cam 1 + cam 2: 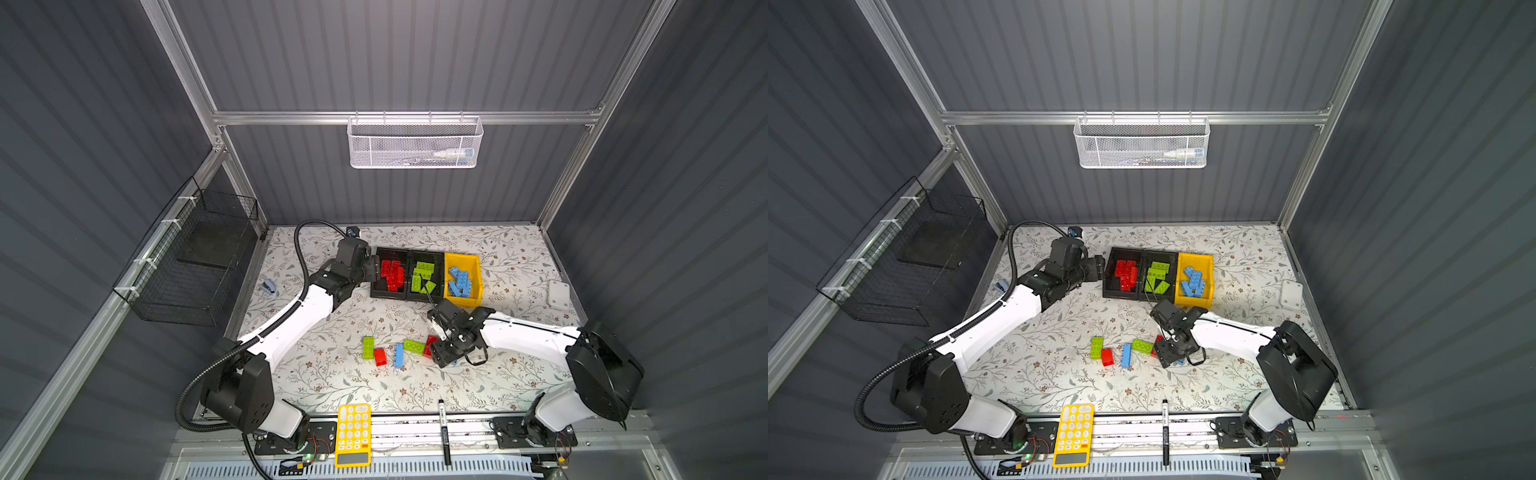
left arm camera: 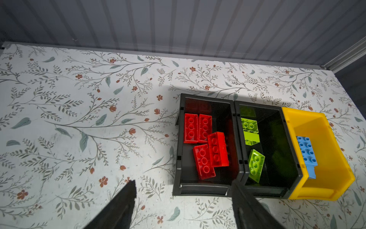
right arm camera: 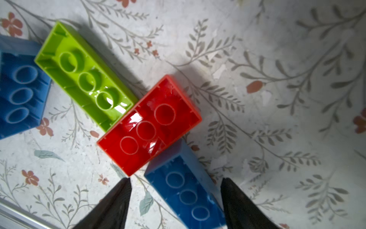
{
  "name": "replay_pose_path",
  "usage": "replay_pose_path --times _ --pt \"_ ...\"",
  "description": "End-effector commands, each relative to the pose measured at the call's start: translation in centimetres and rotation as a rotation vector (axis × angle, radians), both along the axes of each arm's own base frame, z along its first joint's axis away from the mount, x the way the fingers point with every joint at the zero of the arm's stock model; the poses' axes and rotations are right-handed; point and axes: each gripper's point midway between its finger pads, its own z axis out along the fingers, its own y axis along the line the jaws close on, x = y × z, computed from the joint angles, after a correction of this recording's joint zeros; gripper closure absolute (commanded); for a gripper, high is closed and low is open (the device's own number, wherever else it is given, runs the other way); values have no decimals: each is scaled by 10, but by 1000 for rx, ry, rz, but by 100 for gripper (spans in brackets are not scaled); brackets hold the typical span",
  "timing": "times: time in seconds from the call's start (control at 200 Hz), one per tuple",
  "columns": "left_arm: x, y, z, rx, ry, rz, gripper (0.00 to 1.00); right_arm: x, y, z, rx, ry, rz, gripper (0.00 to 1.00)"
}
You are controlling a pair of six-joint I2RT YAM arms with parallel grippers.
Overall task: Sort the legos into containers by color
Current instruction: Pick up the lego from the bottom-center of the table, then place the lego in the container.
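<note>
A floral-patterned tabletop (image 1: 324,386) fills the lower middle of both top views. The left arm (image 1: 291,316) reaches up toward a row of three containers, and the right arm (image 1: 523,336) bends in from the right of the frame. The containers stand side by side just above centre: a black bin (image 1: 388,294) holding red bricks, a second black bin (image 1: 428,252) holding lime bricks, and a yellow bin (image 1: 478,270) holding blue ones. A yellow calculator (image 1: 353,434) and a black marker (image 1: 444,432) lie at the bottom edge.

The left pincer (image 2: 184,184) hangs at the left rim of the red-filled bin, its jaws apart and empty. The right pincer (image 3: 175,180) is lowered over the loose bricks below centre. Its jaws are apart and straddle a blue brick (image 3: 186,188) without clamping it; a gap shows on one side.

That brick touches a red brick (image 3: 148,125), which in turn touches a lime brick (image 3: 85,77). A second blue brick (image 3: 19,89) lies just beside the lime one. Further left in a top view, a second lime brick (image 1: 368,347) and a small red brick (image 1: 380,356) lie touching.
</note>
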Motion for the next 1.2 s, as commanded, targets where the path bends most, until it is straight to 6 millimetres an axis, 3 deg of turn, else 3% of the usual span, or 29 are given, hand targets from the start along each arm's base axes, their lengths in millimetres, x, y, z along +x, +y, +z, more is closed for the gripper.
replay_pose_path --times 0.0,0.1,0.285,0.49,0.635,0.775,1.011,1.196 --pt "-7 10 -6 4 21 29 23 3 -6 -4 -83 -6 8 28" --pt "-9 13 -7 5 22 33 23 3 -10 -10 -123 7 -8 33" --pt "-9 14 -9 8 27 33 23 -2 -16 -10 -128 14 -37 55" --pt "-3 7 -14 0 41 16 24 -2 -27 6 -126 -32 -85 68" --pt "-2 2 -19 -4 60 1 24 7 -39 22 -121 -87 -151 71" --pt "-9 4 -29 -2 93 1 24 35 -50 47 -51 -153 -257 72" --pt "-37 16 -56 -24 181 30 24 111 -77 99 68 -269 -494 70" --pt "-63 22 -80 -53 266 37 24 172 -92 114 150 -301 -613 68"
